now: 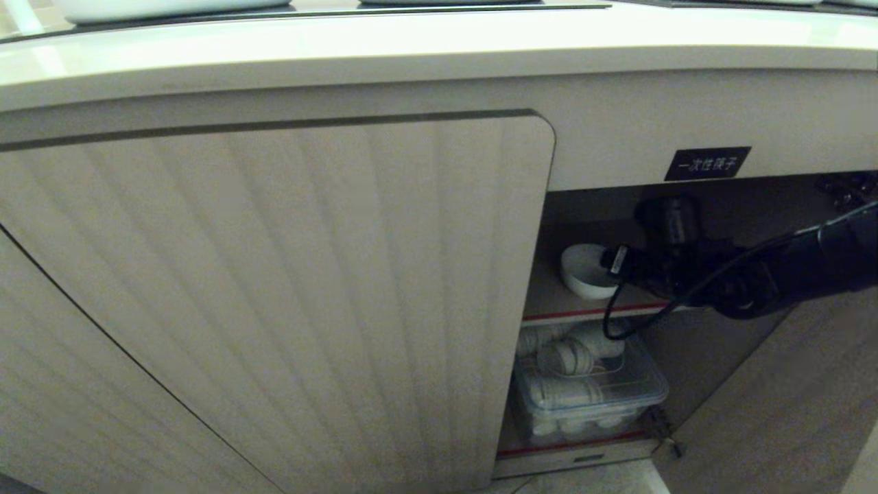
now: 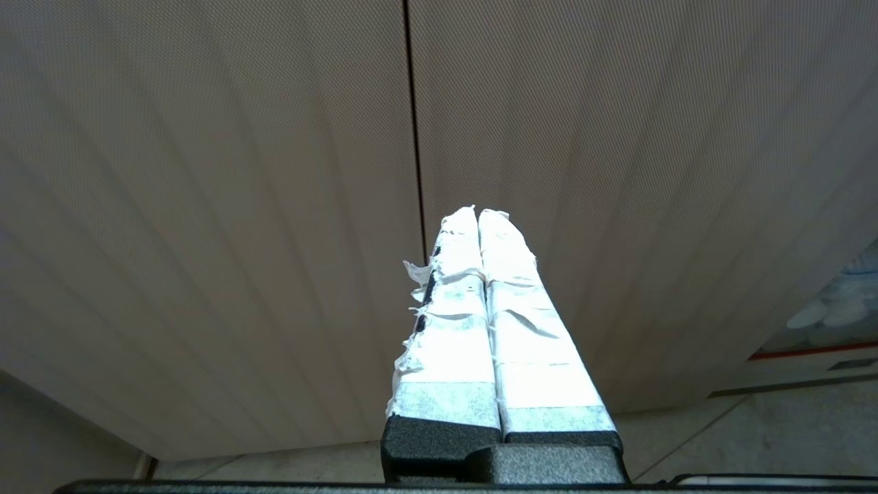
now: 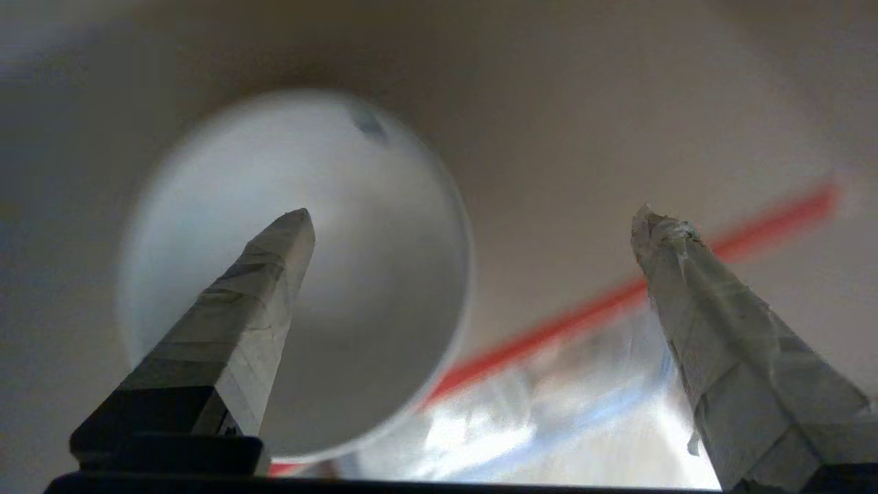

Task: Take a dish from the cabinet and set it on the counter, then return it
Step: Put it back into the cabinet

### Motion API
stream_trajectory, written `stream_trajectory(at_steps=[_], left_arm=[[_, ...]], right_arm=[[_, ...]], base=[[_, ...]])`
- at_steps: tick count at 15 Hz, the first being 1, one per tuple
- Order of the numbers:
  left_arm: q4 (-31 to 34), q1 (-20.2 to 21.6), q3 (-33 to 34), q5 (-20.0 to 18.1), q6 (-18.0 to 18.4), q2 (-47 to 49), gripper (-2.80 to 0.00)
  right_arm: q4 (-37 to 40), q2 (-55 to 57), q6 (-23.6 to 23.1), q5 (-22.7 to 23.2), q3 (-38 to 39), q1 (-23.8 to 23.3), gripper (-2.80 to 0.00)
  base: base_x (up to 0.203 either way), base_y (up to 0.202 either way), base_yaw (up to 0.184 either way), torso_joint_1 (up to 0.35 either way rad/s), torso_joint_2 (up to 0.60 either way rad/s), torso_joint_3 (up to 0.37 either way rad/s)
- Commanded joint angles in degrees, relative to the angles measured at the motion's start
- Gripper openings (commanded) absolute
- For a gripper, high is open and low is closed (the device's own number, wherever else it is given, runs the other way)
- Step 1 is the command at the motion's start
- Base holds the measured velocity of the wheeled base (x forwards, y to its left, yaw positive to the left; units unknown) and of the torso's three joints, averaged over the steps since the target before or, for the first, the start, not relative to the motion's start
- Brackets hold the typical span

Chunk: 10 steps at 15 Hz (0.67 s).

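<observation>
The white dish (image 1: 584, 273) sits on the upper, red-edged shelf inside the cabinet (image 1: 274, 288), whose right-hand side stands open. My right arm reaches in from the right, and my right gripper (image 1: 612, 264) is right at the dish. In the right wrist view the dish (image 3: 374, 274) is blurred. That gripper (image 3: 473, 216) is open wide, with one taped finger (image 3: 240, 322) in front of the dish's hollow and the other out past its rim. Nothing is gripped. My left gripper (image 2: 477, 214) is shut and empty, facing the ribbed door. The counter (image 1: 439, 48) runs above.
A clear plastic box (image 1: 590, 394) of white items fills the lower shelf under the dish. A black label (image 1: 706, 163) sits over the opening. The open right door (image 1: 789, 398) hangs at the lower right, and a closed ribbed door covers the left.
</observation>
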<state>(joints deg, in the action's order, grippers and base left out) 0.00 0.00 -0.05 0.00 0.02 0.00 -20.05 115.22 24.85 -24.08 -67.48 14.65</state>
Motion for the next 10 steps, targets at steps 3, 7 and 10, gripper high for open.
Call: stream_trajectory(at_steps=[3,7,10], left_arm=[[0.0,0.0,0.0,0.0,0.0,0.0,-2.80],[0.0,0.0,0.0,0.0,0.0,0.0,-2.80],[0.0,0.0,0.0,0.0,0.0,0.0,-2.80]], right_arm=[[-5.3,-2.5,-4.9,0.0,2.4,0.0,0.00],[-12.4,-3.6,-9.9,0.0,5.7,0.0,0.00],[-19.6,-5.5,-15.8,0.5,12.1,0.3,0.00]], base=[[0.000,0.000,0.000,0.000,0.00,0.000],[0.000,0.000,0.000,0.000,0.00,0.000],[0.000,0.000,0.000,0.000,0.00,0.000]])
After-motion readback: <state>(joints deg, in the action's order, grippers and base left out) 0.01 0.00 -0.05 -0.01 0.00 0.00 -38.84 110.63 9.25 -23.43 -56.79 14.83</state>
